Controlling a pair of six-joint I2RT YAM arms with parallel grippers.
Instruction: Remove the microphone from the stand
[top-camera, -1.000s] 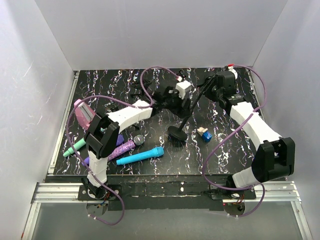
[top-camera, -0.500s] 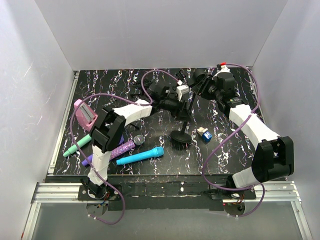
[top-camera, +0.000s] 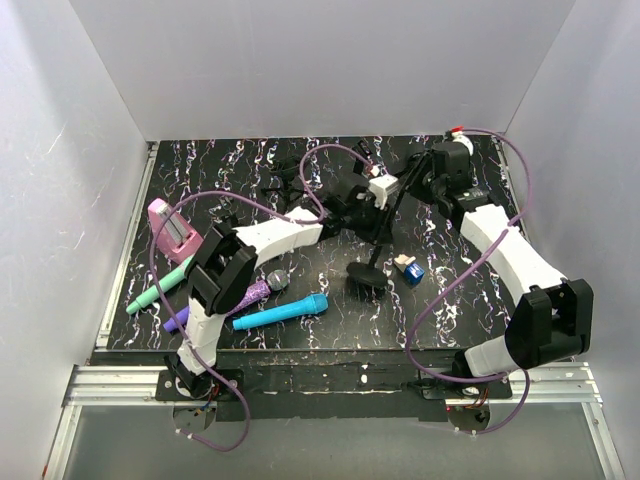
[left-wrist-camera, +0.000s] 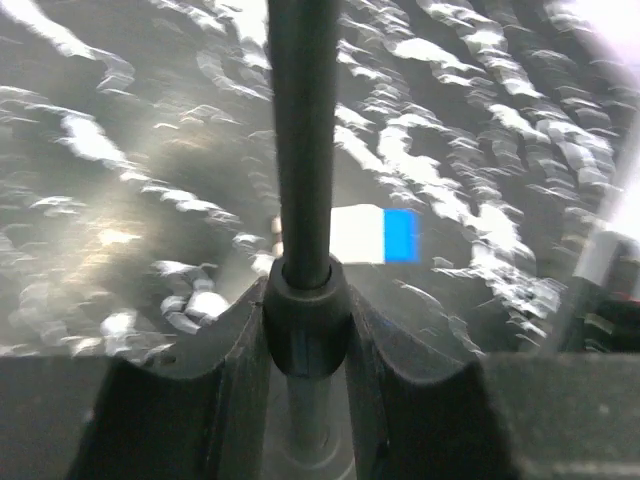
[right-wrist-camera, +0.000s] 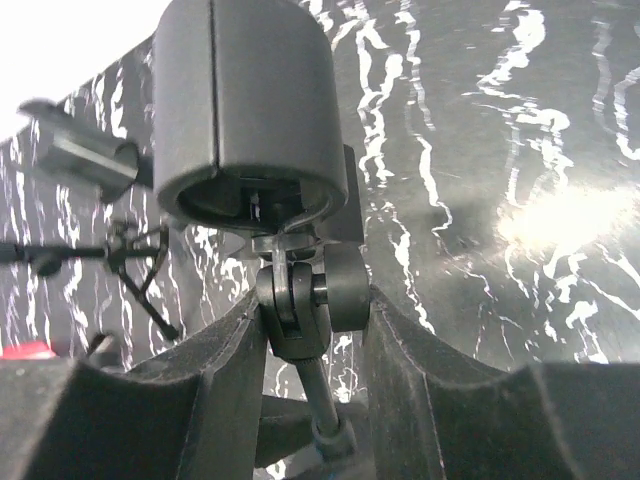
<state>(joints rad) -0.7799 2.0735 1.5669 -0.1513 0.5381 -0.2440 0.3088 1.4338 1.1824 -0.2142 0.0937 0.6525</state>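
Now that the left tool has pinched the stand pole, steadying it, the right tool, pinching the joint beneath the empty microphone clip, can likely free it

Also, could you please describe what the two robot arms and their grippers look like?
The left arm and right arm share white boxy links and black rounded joints. A thin purple cable loops loosely along each. The left gripper and right gripper have matte dark-grey wedge fingers.

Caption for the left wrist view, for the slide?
Left gripper clamps the black stand pole; blue-and-white block blurred behind.
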